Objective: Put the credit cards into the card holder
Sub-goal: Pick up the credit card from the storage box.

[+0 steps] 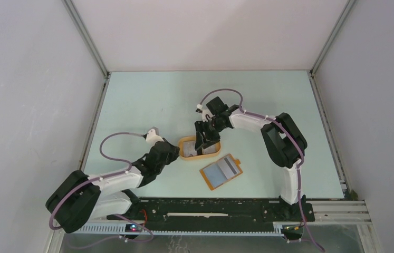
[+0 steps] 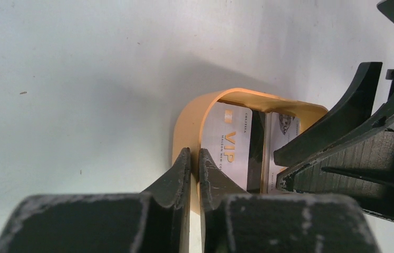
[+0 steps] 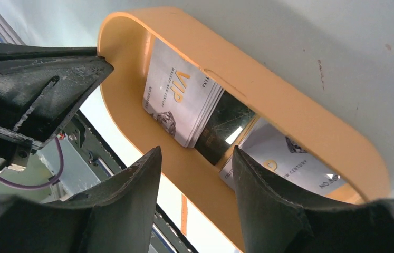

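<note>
The credit cards [image 3: 184, 105] lie overlapped along the orange tray [image 3: 300, 121], at the middle of the top view. Our right tool [image 3: 197, 158] hangs partly open just above them, nearer than our left tool [image 2: 194, 158], which pinches the tray's end wall. The card holder [image 1: 221, 172] lies on the desk [image 1: 147, 100], lower right of the tray.

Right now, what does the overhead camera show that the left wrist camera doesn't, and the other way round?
Only the overhead view shows the card holder, lying open near the orange tray with something pale grey in it, plus both arms whole. Only the left wrist view shows the VIP lettering on a card in the tray, and the left gripper pinching the tray's rim. Both show the tray and the right gripper poised over it.
</note>
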`<state>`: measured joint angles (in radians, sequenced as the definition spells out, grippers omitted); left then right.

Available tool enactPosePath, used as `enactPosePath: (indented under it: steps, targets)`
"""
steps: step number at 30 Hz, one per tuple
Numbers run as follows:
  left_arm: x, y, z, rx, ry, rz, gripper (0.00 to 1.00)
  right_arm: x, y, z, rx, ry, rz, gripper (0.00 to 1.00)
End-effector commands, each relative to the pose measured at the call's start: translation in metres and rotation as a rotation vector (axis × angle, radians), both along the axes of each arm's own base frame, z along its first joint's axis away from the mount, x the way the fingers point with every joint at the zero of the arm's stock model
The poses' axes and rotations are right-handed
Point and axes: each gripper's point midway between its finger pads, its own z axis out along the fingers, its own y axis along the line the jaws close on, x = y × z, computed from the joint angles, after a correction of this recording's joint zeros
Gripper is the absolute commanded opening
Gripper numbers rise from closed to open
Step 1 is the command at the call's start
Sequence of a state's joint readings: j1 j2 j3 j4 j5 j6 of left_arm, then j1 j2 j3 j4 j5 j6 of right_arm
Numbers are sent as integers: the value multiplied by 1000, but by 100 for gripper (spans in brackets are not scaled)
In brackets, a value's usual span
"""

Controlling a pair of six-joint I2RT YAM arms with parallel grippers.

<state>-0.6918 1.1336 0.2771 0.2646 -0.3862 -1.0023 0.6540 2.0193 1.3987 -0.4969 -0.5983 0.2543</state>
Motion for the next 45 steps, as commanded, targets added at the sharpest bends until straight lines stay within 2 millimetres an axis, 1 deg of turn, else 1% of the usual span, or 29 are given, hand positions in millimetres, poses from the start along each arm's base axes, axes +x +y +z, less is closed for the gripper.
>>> enactPosePath:
  steps: [1, 4, 6, 8, 14, 19, 24, 27, 31, 37, 41, 45]
  targets:
    - [21, -4, 21, -73, -67, 85, 0, 15, 11, 23, 58, -36, -76, 60]
    - [22, -10, 21, -87, -65, 73, 0, 24, 8, 13, 29, -47, -98, 60]
    - [23, -14, 23, -93, -64, 60, 0, 32, 7, 13, 39, -41, -111, 59]
    - [21, -18, 23, -99, -62, 49, 0, 36, 10, 15, 61, -22, -118, 59]
    - [17, -26, 23, -133, -50, 47, 0, 32, 21, 9, 89, 41, -143, 60]
    - [14, -29, 24, -144, -50, 47, 0, 39, 19, -7, 24, 29, -216, 60]
    - [12, -34, 26, -153, -49, 38, 0, 36, 24, -20, 19, 73, -237, 60]
    - [11, -38, 25, -159, -42, 28, 0, 32, 30, -21, 38, 97, -229, 59]
    - [9, -40, 23, -171, -33, 23, 0, 29, 40, -15, 81, 113, -208, 59]
    - [8, -41, 19, -183, -24, 22, 0, 23, 49, 2, 168, 153, -161, 58]
    - [7, -41, 18, -188, -21, 25, 1, 20, 54, 18, 222, 167, -135, 58]
    - [6, -38, 17, -188, -21, 35, 5, 19, 54, 34, 273, 177, -122, 58]
